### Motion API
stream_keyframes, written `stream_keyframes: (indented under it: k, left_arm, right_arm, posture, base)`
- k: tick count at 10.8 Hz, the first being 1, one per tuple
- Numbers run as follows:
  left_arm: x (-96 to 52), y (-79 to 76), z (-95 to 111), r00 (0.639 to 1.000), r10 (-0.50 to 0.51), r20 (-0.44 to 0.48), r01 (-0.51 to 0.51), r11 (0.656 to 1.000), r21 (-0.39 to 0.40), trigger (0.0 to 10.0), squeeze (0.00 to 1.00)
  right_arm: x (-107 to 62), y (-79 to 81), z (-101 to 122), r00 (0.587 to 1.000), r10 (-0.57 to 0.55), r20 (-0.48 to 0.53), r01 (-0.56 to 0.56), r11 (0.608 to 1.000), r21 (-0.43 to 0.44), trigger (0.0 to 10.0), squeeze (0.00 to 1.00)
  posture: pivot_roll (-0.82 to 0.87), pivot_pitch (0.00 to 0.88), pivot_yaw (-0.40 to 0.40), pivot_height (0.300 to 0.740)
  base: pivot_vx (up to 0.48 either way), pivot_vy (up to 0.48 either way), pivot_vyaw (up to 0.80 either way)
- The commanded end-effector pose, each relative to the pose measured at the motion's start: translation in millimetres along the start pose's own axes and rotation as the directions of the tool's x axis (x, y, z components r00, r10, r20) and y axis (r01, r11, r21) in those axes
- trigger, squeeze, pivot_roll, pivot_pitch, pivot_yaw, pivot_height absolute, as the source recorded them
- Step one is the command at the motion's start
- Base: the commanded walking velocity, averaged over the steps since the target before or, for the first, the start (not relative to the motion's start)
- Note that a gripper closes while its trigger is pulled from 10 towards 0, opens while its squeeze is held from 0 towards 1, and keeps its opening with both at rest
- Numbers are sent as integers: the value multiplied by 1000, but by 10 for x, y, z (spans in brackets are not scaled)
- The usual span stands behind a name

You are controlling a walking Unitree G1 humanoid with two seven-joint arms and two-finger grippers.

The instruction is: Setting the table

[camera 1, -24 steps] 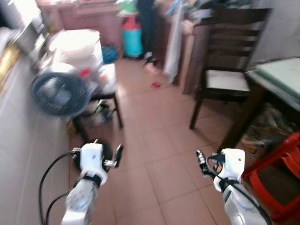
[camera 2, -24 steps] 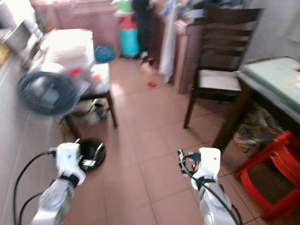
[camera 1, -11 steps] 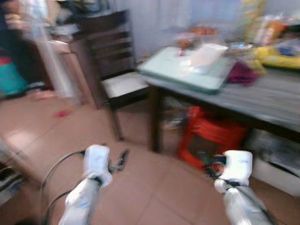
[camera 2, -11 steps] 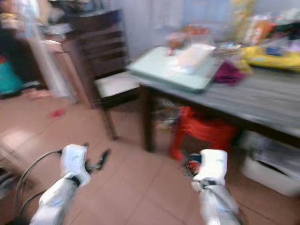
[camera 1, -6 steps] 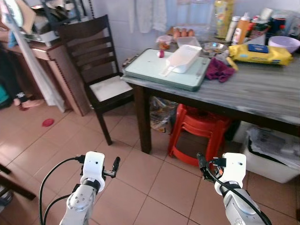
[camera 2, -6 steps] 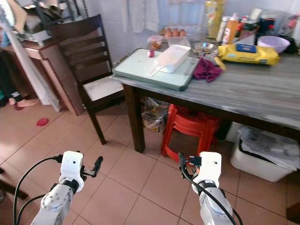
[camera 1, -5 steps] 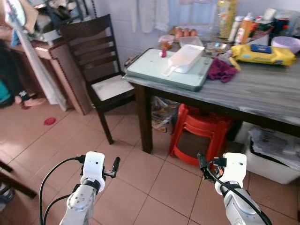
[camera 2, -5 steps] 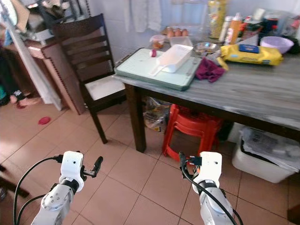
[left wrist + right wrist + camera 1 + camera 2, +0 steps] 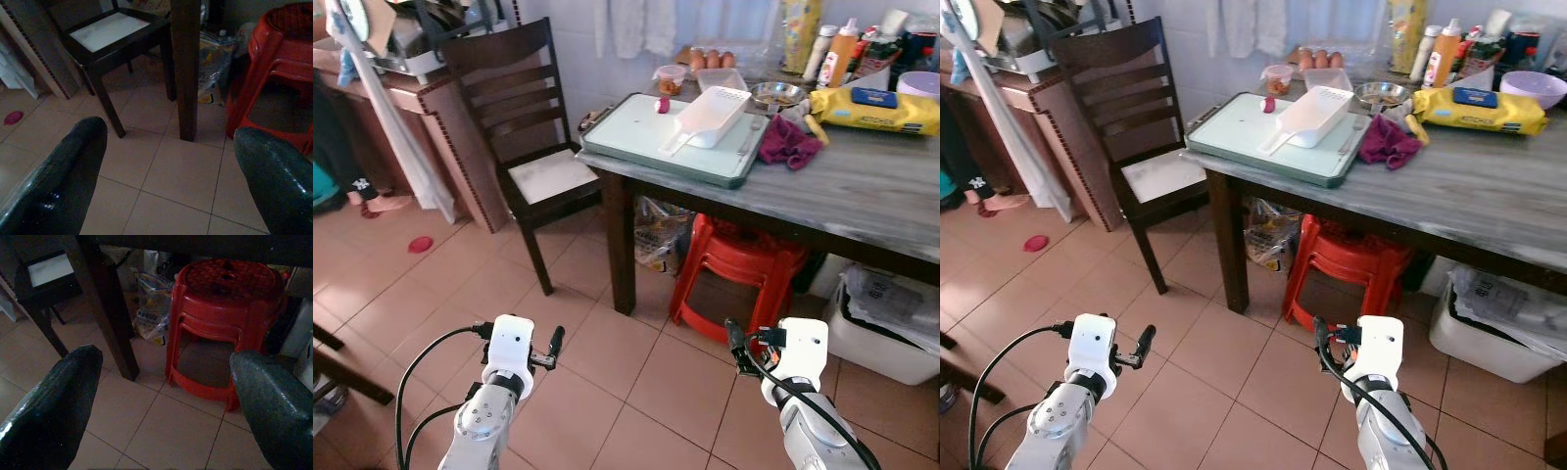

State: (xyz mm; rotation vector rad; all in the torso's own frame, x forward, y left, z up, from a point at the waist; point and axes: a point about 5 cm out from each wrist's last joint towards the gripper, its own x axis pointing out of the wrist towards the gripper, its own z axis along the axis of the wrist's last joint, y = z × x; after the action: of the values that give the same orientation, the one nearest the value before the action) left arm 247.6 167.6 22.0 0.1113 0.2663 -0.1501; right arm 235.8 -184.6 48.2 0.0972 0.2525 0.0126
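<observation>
A grey-topped dining table [image 9: 862, 186] stands ahead to the right. On its near corner lies a pale green tray [image 9: 631, 122] holding a white scoop-shaped container [image 9: 710, 116]. Beside the tray are a magenta cloth [image 9: 790, 137], a metal bowl [image 9: 777, 94], a yellow packet [image 9: 876, 108], eggs [image 9: 710, 59] and a purple bowl [image 9: 920, 83]. My left gripper [image 9: 555, 345] and right gripper [image 9: 734, 343] are held at about table-top height over the floor tiles, well short of the table. Both are open and hold nothing; the wrist views show their fingers [image 9: 58, 171] [image 9: 274, 401] spread wide.
A dark wooden chair [image 9: 524, 108] stands at the table's left end. Stacked red plastic stools [image 9: 739, 274] and a plastic bag [image 9: 661, 235] sit under the table, a white bin [image 9: 886, 323] beside them. A person's foot [image 9: 372, 201] is at far left.
The view swung from a kitchen passage with a fan round to the dining table, then settled a little closer. Both arms keep the same pose, grippers still open.
</observation>
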Motion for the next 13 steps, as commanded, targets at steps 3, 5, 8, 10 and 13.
stream_keyframes:
  k: [3, 5, 8, 10, 13]
  left_arm:
    - [3, 32, 39, 1000, 7, -1, -7, 1000, 18, 10000, 0]
    - [1, 55, 46, 1000, 11, -5, -11, 1000, 19, 10000, 0]
    - [5, 55, 70, 1000, 4, -7, -4, 1000, 26, 10000, 0]
    - [2, 34, 74, 1000, -2, -9, 2, 1000, 26, 10000, 0]
    - [8, -14, 221, 996, -63, 67, 67, 996, -66, 10000, 0]
  right_arm:
    - [21, 3, -2, 1000, -8, 0, 8, 1000, 9, 10000, 0]
    - [18, 23, -13, 1000, -12, -1, 12, 1000, 15, 10000, 0]
    - [38, 25, -6, 1000, -21, 2, 21, 1000, 16, 10000, 0]
    - [41, 4, 6, 999, -34, 5, 34, 999, 17, 10000, 0]
    - [56, -19, 26, 999, -44, 1, 44, 999, -5, 10000, 0]
  posture:
    - [-126, 40, 80, 740]
    - [-126, 43, 85, 740]
    - [-124, 45, 88, 740]
    - [-126, 48, 87, 740]
    - [-128, 47, 81, 740]
  base:
    - [-287, 0, 0]
    - [-298, 0, 0]
    - [-296, 0, 0]
    - [-296, 0, 0]
    - [0, 0, 0]
